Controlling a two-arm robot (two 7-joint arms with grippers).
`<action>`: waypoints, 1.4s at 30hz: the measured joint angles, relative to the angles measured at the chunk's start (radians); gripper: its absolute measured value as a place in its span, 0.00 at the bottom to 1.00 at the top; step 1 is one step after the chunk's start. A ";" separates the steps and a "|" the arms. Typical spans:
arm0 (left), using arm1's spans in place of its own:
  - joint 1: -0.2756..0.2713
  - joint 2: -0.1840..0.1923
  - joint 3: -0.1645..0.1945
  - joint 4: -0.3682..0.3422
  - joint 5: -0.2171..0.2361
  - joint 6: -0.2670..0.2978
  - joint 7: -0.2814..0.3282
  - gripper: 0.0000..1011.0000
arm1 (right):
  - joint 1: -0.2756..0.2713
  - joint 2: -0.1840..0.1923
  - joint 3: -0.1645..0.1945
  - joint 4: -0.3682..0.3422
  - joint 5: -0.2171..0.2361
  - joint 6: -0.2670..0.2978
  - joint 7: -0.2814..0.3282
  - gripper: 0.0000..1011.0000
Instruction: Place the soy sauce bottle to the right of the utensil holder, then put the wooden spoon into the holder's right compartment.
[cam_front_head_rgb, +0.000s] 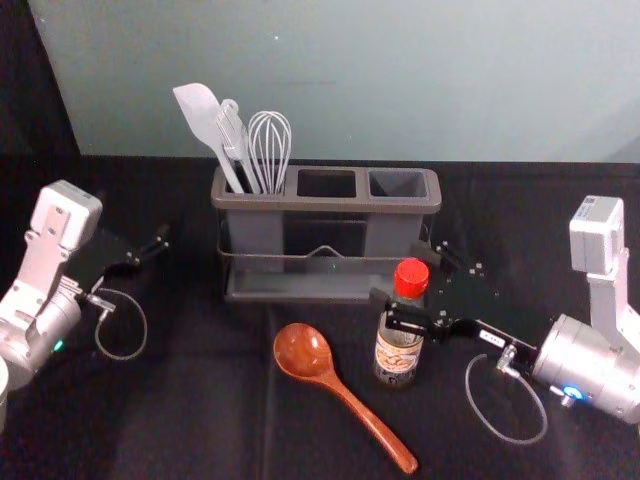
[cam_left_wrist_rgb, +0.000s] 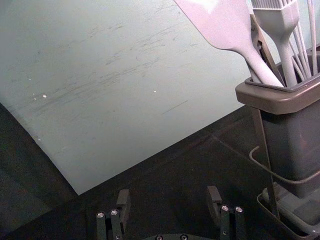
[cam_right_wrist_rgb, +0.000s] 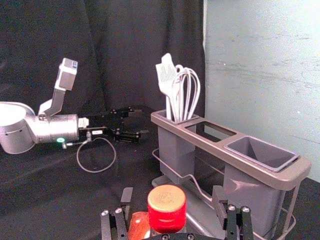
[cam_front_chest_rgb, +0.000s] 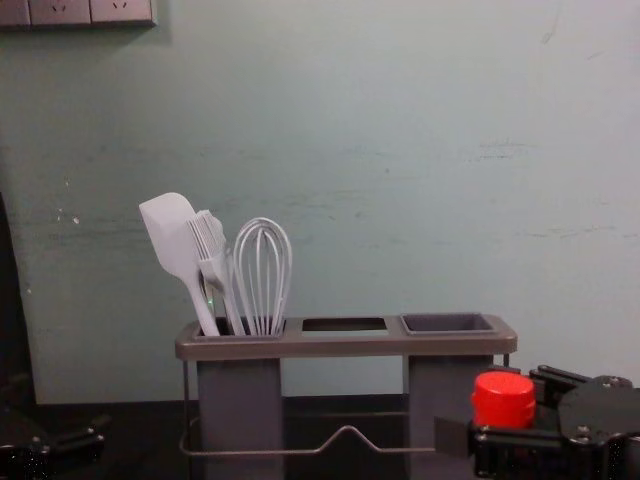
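Observation:
My right gripper (cam_front_head_rgb: 404, 276) is around the soy sauce bottle (cam_front_head_rgb: 398, 352), which stands upright in front of the holder's right part. In the right wrist view, gaps separate the red cap (cam_right_wrist_rgb: 166, 209) from both fingers of the open right gripper (cam_right_wrist_rgb: 172, 200). The wooden spoon (cam_front_head_rgb: 304, 350) lies left of the bottle, handle toward the front right. The utensil holder (cam_front_head_rgb: 325, 203) has white utensils in its left compartment; its right compartment (cam_right_wrist_rgb: 262, 152) is empty. My left gripper (cam_front_head_rgb: 155, 248) is parked at the left, open in its wrist view (cam_left_wrist_rgb: 168, 200).
A pale wall (cam_front_chest_rgb: 350, 150) rises behind the holder. The dark cloth (cam_front_head_rgb: 210, 400) covers the table, with bare cloth at the front left and to the right of the holder. A wire rail (cam_front_chest_rgb: 385, 446) runs along the holder's front.

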 joint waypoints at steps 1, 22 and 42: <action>0.000 0.000 0.000 0.000 0.000 0.000 0.000 0.99 | 0.000 0.000 0.000 0.000 0.000 0.000 0.000 0.99; 0.000 0.000 0.000 0.000 0.000 0.000 0.000 0.99 | -0.004 0.005 0.003 -0.003 0.001 -0.002 0.003 0.60; 0.000 0.000 0.000 0.000 0.000 0.000 0.000 0.99 | -0.043 0.033 0.035 -0.045 0.002 -0.020 -0.010 0.38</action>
